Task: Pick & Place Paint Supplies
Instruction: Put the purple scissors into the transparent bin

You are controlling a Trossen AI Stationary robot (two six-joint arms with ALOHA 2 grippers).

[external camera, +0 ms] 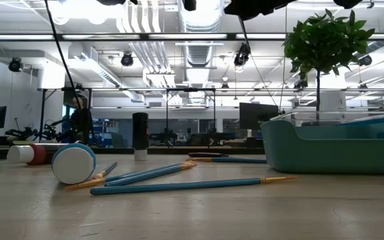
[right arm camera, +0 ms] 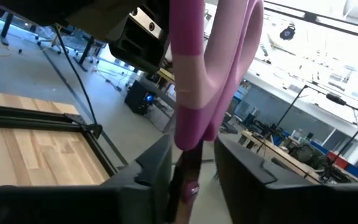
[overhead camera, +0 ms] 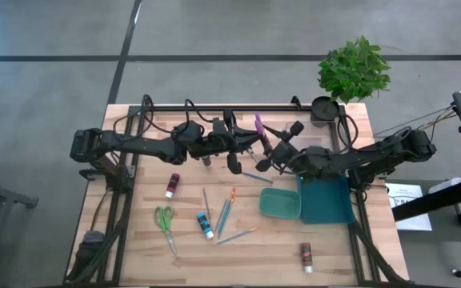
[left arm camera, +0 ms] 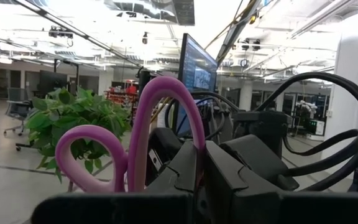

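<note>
Likely light, stiff and slick, the pink scissors (left arm camera: pixel 166 84) sit clamped in the left gripper (left arm camera: pixel 201 171) – best taken near the pivot – while the right gripper (right arm camera: pixel 191 168) flanks them, its grip impossible to tell.

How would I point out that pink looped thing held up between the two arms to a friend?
Find the wooden table, then the spot above its middle where the two dark arms meet. Held there off the table, in the left arm's fingers, is a pair of scissors with pink looped handles. The only other scissors in plain view lie flat on the table and have green handles.
</note>
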